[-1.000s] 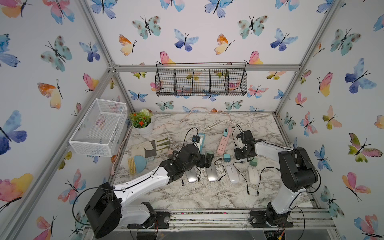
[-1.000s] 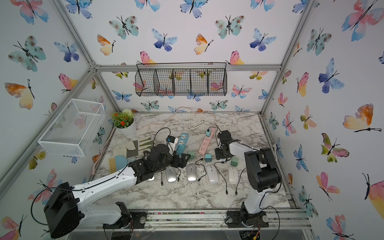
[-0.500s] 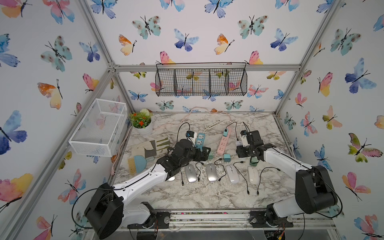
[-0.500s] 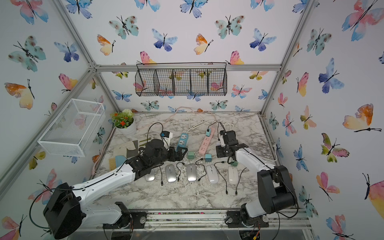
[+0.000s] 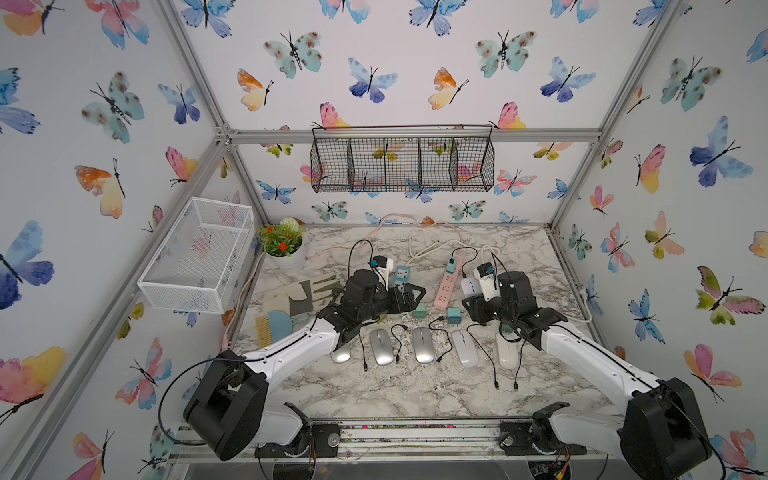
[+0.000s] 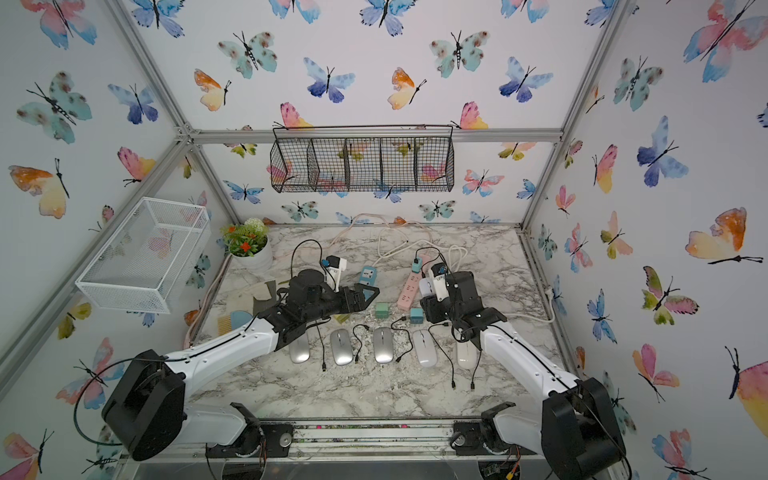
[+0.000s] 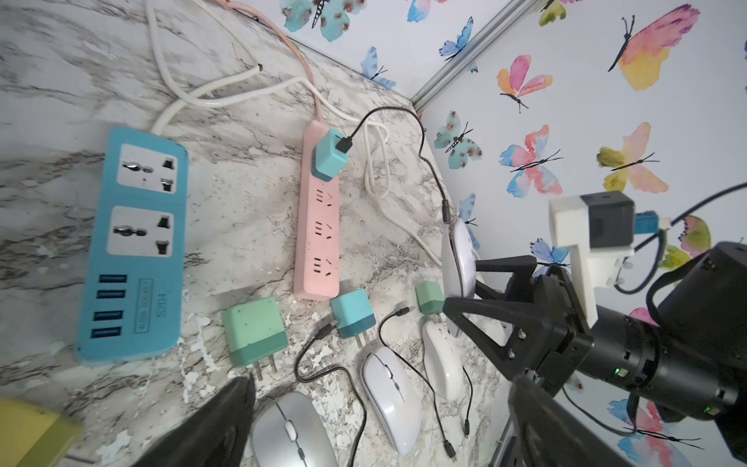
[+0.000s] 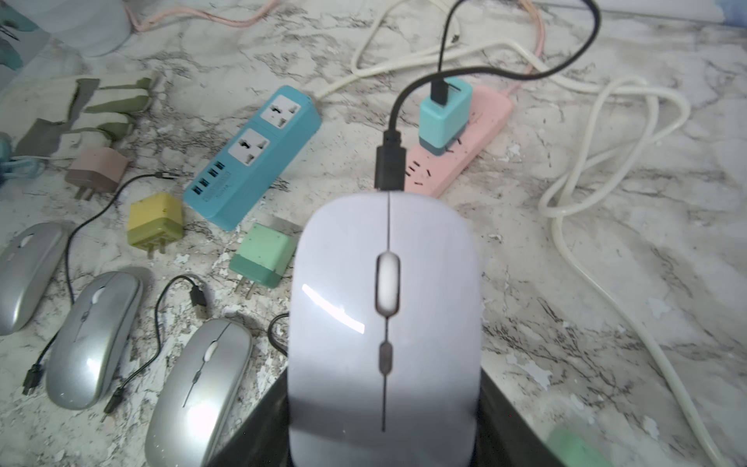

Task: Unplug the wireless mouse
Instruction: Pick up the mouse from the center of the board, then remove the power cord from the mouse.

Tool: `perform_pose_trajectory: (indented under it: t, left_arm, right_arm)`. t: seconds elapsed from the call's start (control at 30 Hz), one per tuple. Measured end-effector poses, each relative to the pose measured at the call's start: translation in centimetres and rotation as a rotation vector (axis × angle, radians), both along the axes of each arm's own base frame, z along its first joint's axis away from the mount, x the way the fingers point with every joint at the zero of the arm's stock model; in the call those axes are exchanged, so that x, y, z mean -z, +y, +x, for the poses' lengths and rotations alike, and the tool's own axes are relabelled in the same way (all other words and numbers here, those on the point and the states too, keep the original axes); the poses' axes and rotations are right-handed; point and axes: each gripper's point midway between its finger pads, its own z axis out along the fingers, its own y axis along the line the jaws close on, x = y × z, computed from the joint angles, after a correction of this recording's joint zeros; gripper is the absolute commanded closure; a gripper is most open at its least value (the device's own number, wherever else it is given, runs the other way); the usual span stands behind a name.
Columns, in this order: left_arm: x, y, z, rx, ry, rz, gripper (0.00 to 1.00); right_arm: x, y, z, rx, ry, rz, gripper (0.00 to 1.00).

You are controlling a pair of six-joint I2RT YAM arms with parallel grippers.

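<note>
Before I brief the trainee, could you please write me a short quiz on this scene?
1. True or false: the cable is plugged into the mouse that the right gripper holds.
2. The charger at the cable's other end sits in: A a laptop; B the pink strip; C a wall socket.
3. Is the left gripper open or shut, and does it hold anything?

Key: 1 true; 2 B; 3 open, holding nothing.
</note>
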Motion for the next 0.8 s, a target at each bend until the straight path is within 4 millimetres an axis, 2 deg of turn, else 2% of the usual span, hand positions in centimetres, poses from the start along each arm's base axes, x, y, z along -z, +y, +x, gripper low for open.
perform_pose_trajectory:
  t: [0.13,0.3,0.5,0.8]
  left_arm:
    - [0.0,-1.1,0.3,0.028,0.03,-0.039,0.05]
    - [-0.8,-2.6,0.6,0.055,0.038,-0.086,0.11]
    - [-1.6,-5.5,0.7,0.109,0.043,-0.119,0.19]
    - [-0.2,-9.6,2.9,0.15,0.101,-0.115,0.3]
  right_arm:
    - [0.1,0.8,-1.0,-0.057,-0.033,0.005,0.99]
    - [0.5,1.2,-2.0,-0.095,-0.054,0.003,0.99]
    - [0.0,1.5,-2.4,-0.108,-0.088,0.015,0.99]
    - [0.7,1.4,-3.1,-0.096,-0.069,0.022,0.99]
